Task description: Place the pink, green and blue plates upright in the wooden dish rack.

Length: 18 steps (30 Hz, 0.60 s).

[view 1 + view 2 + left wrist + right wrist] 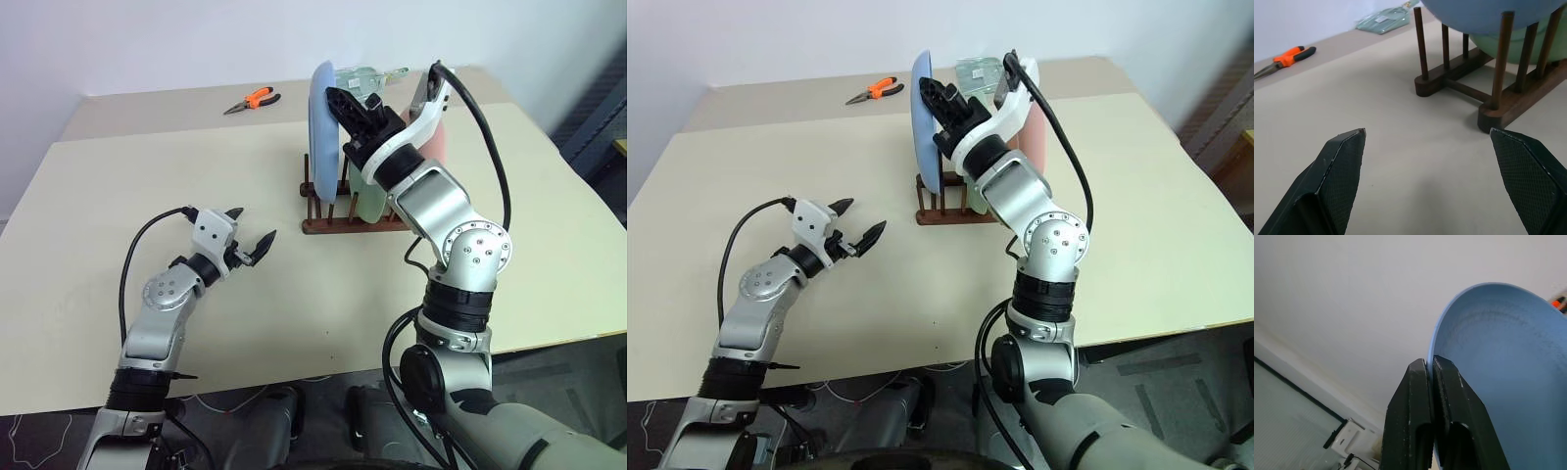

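Observation:
The wooden dish rack [328, 223] stands at the middle back of the table. A blue plate [321, 127] stands upright at its left end. To the right of it are a green plate [372, 201] and a pink plate [438, 142], both partly hidden by my right arm. My right gripper [334, 94] is shut, with its fingers pressed together at the blue plate's upper rim [1459, 318]. I cannot tell whether they touch it. My left gripper [255, 223] hovers open and holds nothing. It is low over the table, left of the rack and pointing toward it.
Orange-handled pliers [253, 98] lie at the back left of the table. A clear plastic packet [367, 76] lies behind the rack. Bare tabletop [294, 294] stretches between my left gripper and the rack. The table's front edge runs close to my body.

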Available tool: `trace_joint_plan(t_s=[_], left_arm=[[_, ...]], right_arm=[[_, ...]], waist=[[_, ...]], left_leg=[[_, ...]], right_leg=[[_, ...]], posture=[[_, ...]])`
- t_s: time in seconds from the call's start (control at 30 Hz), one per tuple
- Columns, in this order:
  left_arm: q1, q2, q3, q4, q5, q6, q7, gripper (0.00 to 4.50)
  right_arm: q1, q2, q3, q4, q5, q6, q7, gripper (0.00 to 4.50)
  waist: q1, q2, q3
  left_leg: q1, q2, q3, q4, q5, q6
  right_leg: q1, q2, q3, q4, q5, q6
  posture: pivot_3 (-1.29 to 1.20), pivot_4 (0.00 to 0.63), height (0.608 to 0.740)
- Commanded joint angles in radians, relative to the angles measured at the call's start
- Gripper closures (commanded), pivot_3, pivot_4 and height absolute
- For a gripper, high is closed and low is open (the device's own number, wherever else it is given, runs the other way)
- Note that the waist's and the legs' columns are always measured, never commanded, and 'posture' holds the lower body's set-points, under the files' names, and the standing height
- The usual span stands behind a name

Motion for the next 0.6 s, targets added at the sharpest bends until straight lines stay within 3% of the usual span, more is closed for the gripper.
trace_joint_plan(t_s=[0.03,0.17,0.4,0.53,0.6], left_arm=[[-0.007,0.000,-0.004,-0.027,0.002,-0.008,-0.007,0.30],[-0.004,-0.002,-0.007,-0.030,0.004,-0.006,-0.009,0.30],[0.004,-0.001,-0.013,-0.040,0.004,-0.002,-0.007,0.30],[0.010,0.010,0.009,-0.042,0.011,-0.005,0.016,0.30],[0.023,0.035,0.046,-0.035,0.008,-0.006,0.024,0.30]], right_arm=[[-0.037,-0.015,0.013,0.015,-0.018,-0.023,0.015,3.60],[-0.064,-0.076,0.055,0.038,-0.120,-0.043,0.067,1.60],[-0.107,-0.202,0.179,0.013,-0.312,-0.104,0.269,1.60],[-0.084,-0.387,0.275,-0.134,-0.474,-0.203,0.488,1.60],[-0.014,-0.507,0.245,-0.193,-0.514,-0.246,0.586,1.60]], waist=[[0.000,0.000,0.000],[0.000,0.000,0.000],[0.000,0.000,0.000],[0.003,0.000,0.000],[0.009,-0.001,0.000]], left_leg=[[0.000,0.000,0.000,0.000,0.000,0.000],[0.000,0.000,0.000,0.000,0.000,0.000],[0.000,0.000,0.000,0.000,0.000,0.000],[-0.002,0.000,0.000,0.001,0.000,0.000],[-0.003,0.000,0.000,0.002,0.000,0.000]], right_leg=[[0.000,0.000,0.000,0.000,0.000,0.000],[-0.001,0.000,0.000,0.000,0.000,0.000],[-0.001,0.000,0.000,0.000,0.000,0.000],[-0.001,0.000,0.000,0.000,0.000,0.000],[-0.003,-0.001,-0.001,-0.001,0.000,0.000]], posture=[[0.00,0.150,0.727],[0.00,0.150,0.727],[0.00,0.150,0.727],[0.00,0.150,0.727],[0.00,0.150,0.727]])
